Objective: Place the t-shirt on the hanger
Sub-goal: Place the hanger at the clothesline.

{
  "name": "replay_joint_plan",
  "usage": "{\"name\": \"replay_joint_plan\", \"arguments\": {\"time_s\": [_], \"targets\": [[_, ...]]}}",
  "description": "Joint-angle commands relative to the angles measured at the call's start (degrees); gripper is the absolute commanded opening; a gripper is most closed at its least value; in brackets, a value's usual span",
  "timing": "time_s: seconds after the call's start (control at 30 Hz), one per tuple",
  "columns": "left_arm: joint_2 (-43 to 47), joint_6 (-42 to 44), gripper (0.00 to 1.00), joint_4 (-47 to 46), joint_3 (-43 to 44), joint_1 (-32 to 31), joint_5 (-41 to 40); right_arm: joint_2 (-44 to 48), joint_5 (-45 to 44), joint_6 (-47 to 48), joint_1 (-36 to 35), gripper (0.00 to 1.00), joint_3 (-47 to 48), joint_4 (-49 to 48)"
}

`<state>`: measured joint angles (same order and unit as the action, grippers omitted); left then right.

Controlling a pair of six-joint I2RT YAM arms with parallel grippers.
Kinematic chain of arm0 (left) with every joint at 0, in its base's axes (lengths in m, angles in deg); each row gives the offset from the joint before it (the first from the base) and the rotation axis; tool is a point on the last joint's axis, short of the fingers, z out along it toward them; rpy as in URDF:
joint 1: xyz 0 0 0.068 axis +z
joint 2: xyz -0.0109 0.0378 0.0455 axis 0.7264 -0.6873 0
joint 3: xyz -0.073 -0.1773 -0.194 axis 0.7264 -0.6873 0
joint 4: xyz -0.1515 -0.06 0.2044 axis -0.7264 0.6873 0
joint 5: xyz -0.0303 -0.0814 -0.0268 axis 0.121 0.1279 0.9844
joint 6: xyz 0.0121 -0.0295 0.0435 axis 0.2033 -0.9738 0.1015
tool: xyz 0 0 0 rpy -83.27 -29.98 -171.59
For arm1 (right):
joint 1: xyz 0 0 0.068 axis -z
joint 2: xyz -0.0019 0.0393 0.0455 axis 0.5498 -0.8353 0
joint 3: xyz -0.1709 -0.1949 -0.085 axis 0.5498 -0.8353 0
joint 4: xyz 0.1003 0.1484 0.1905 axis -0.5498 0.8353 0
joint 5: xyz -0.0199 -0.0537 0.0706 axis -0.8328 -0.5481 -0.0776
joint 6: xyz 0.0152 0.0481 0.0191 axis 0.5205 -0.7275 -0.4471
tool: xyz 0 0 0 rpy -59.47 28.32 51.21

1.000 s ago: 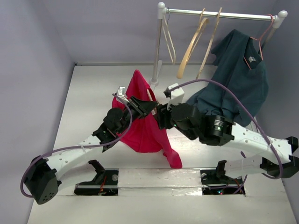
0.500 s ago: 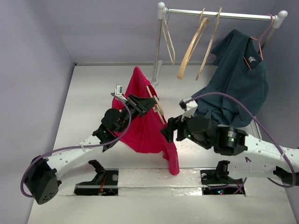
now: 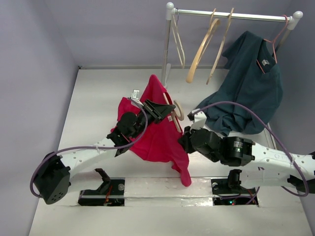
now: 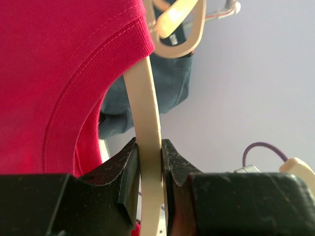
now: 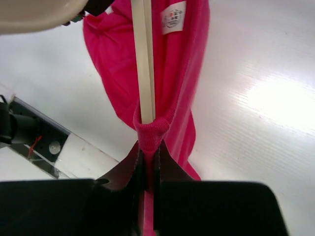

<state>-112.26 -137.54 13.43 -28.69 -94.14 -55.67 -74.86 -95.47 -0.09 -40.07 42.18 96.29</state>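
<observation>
Roughly over the middle of the counter (image 3: 96, 96), the t-shirt (image 3: 158, 135) hangs in the air between the two arms, peak toward the far edge and a long tail trailing toward the near edge; whether that tail touches the surface can't be told from above. Left gripper (image 4: 149, 147): fingers pressed onto one flat arm of the hanger (image 4: 146, 96), wood squeezed between both pads, just beside the ribbed red collar. Hanger hook is blurred and cropped at the top of the right wrist view. From overhead only the pale hook and a short length of arm show; the rest is buried in cloth. Right gripper (image 5: 147, 155): fingers closed tight on a bunched fold of collar rib, with the hanger arm running down into that fold. The pads catch only fabric, not the wood. White neck label (image 5: 173, 17) shows beside the arm, print too small to read. In the overhead view the right fingertips are masked by the wrist body and the shirt. At the far right corner a rail (image 3: 231, 15) carries a thin white hanger (image 3: 177, 42), two tan hangers (image 3: 202, 49) and a dark teal shirt (image 3: 248, 91) on a pink hanger (image 3: 275, 39), its hem slumped onto the counter.
</observation>
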Motion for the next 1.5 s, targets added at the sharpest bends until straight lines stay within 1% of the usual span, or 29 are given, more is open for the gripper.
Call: {"name": "replay_joint_plan", "arguments": {"time_s": [0.0,0.03,0.07,0.13,0.17,0.2,0.23,0.27,0.33,0.37,0.4,0.43,0.5,0.53,0.57,0.6,0.63,0.67,0.77,0.87,0.9,0.93,1.0,1.03,1.07,1.13,1.3,1.47], "targets": [[0.8,0.0,0.06,-6.7,3.1,-0.3,0.6,-0.2,-8.4,-6.8,-0.2,0.0,1.8,9.6],[0.7,0.4,0.13,-6.6,3.1,-0.3,0.6,-0.1,-8.7,-7.6,-0.2,0.0,1.8,10.8],[0.6,1.1,0.28,-5.9,3.2,-0.3,0.6,0.2,-8.9,-9.2,-0.2,0.0,1.6,11.8],[1.6,4.2,0.42,-2.8,3.9,-0.3,0.6,0.8,-9.0,-11.1,-0.2,0.0,1.2,14.7],[2.1,5.6,0.52,-1.5,4.1,-0.3,0.6,1.1,-8.9,-13.1,-0.2,0.0,1.0,15.9],[3.4,7.1,0.55,0.0,4.7,-0.3,0.6,1.7,-8.7,-14.1,-0.2,0.0,0.7,17.9],[4.4,10.2,0.58,3.4,5.2,-0.3,0.6,1.8,-8.5,-14.9,-0.2,0.0,0.6,19.0],[5.3,11.7,0.65,5.3,5.6,-0.3,0.6,1.9,-8.1,-17.3,-0.2,0.0,0.6,20.3],[8.6,16.3,0.69,10.6,6.5,-0.3,0.0,1.0,-8.1,-20.0,-0.2,0.0,1.3,25.6],[9.9,17.8,0.73,12.7,7.1,-0.3,-1.1,0.4,-8.6,-22.8,-0.2,0.0,1.5,27.5],[12.6,19.2,0.75,14.5,7.3,-0.3,-1.5,-0.1,-8.7,-23.6,-0.2,0.0,1.6,29.9],[13.9,20.6,0.8,17.7,7.6,-0.3,-1.7,-1.1,-8.5,-24.1,-0.2,0.0,2.0,30.7],[17.9,24.9,0.84,20.8,8.3,-0.3,-1.8,-2.2,-8.7,-24.9,1.0,0.0,2.7,32.9],[19.1,26.3,0.9,24.2,8.8,-0.3,-1.9,-3.0,-8.9,-24.9,3.9,0.0,2.9,33.3],[20.4,28.8,0.93,26.0,9.2,-0.3,-2.0,-3.4,-8.4,-22.3,6.2,0.0,3.1,33.0],[22.6,30.2,0.94,27.6,10.0,-0.3,-1.9,-3.5,-7.4,-20.0,8.6,0.0,2.9,30.6],[23.6,31.5,0.99,30.9,10.4,-0.3,-1.9,-3.4,-6.6,-17.5,11.2,0.0,2.8,28.7],[24.9,32.7,0.99,32.5,10.7,-0.3,-2.0,-3.0,-5.7,-13.6,16.0,0.0,2.3,27.1],[29.0,37.0,0.99,39.6,12.4,-0.3,-3.0,-1.7,-7.3,-10.3,20.7,0.0,4.5,25.7],[32.9,40.4,0.99,44.2,13.4,-0.3,-4.1,-0.4,-7.4,-4.9,27.2,0.0,9.0,25.2],[34.8,41.0,0.99,45.8,13.3,-0.3,-4.8,-0.4,-7.4,-2.1,31.0,0.0,11.1,25.3],[35.7,42.0,0.99,47.5,13.2,-0.3,-5.3,-0.4,-7.2,-0.7,32.9,0.0,12.0,25.0],[37.3,43.0,0.99,48.7,12.6,-0.3,-6.6,-0.4,-6.1,5.5,36.6,0.0,13.4,23.4],[38.7,43.4,0.99,49.6,12.2,-0.3,-7.0,-0.4,-5.5,7.6,40.7,0.0,14.9,21.3],[39.5,43.9,0.99,49.9,11.8,-0.3,-7.3,-0.8,-4.1,11.6,43.0,0.0,15.7,20.4],[41.2,44.5,0.99,49.8,10.1,-0.3,-6.9,-1.9,-2.2,15.2,48.3,0.0,17.6,17.0],[43.4,46.0,0.99,51.6,8.2,-0.3,-6.1,-6.4,0.5,24.2,53.3,0.0,26.2,10.7],[46.9,48.5,0.99,55.5,7.3,-0.3,-7.7,-10.9,4.7,29.0,59.4,0.0,33.4,6.9]]}}
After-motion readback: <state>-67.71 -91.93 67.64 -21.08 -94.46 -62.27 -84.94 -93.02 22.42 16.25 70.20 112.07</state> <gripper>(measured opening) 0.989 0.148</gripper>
